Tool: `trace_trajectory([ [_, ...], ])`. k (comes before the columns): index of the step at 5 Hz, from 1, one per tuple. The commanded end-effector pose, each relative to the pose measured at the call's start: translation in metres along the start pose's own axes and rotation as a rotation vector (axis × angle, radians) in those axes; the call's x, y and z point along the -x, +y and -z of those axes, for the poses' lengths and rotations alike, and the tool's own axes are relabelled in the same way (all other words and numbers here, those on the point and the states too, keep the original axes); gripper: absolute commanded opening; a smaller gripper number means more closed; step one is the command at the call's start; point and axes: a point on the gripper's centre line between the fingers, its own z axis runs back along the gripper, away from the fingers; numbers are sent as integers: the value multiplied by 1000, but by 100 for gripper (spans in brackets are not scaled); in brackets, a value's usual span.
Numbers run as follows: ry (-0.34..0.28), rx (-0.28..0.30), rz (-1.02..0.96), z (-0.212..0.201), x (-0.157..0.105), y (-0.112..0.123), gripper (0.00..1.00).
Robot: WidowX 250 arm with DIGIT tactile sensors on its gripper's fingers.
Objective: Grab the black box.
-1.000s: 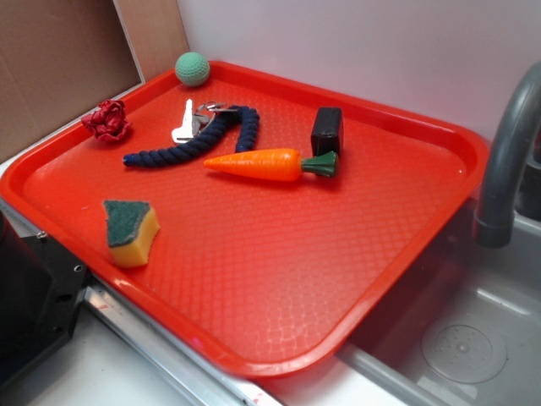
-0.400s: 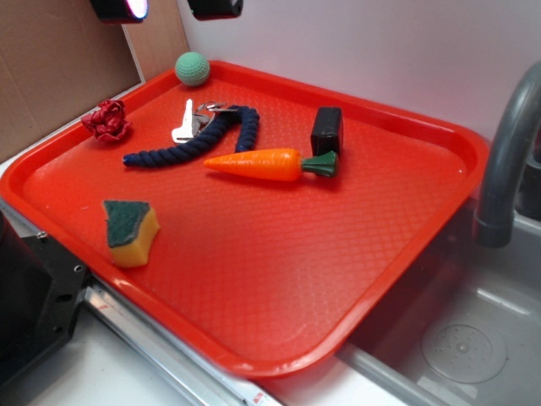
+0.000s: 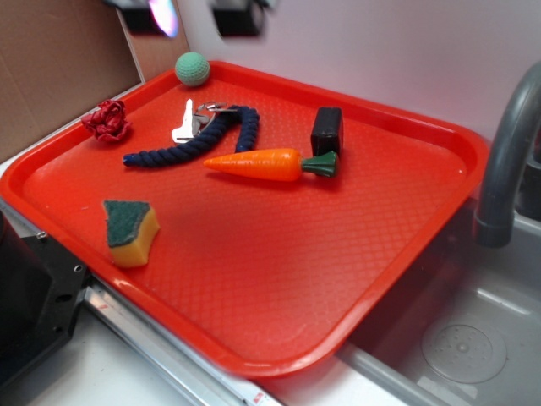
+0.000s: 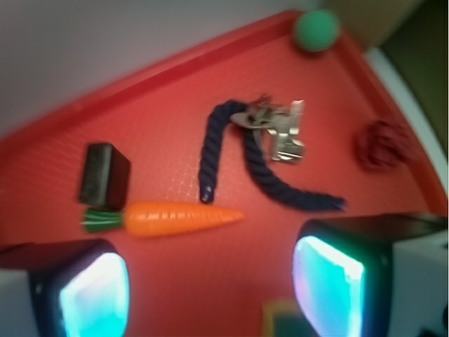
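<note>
Your claw [image 4: 210,281] hangs high over the tray's [image 3: 406,254] middle, fingers [image 4: 91,295] spread wide and holding nothing. The black box [image 3: 327,130] stands toward the tray's back edge, touching the carrot's [image 3: 258,164] green top, well apart from the claw.

A plain white wall [image 3: 363,51] rises behind the metal sink [image 3: 461,338]; brown cardboard [image 3: 59,68] stands far left of the sink.

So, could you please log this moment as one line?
gripper: open, high above tray | black box: untouched, beside carrot top | grasp: not started
</note>
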Motion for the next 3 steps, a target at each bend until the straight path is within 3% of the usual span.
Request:
trace_trajectory([
  [1,-40,53,35,30,-22,-50,100],
  [3,-33,116,11,37,-38,-57,100],
])
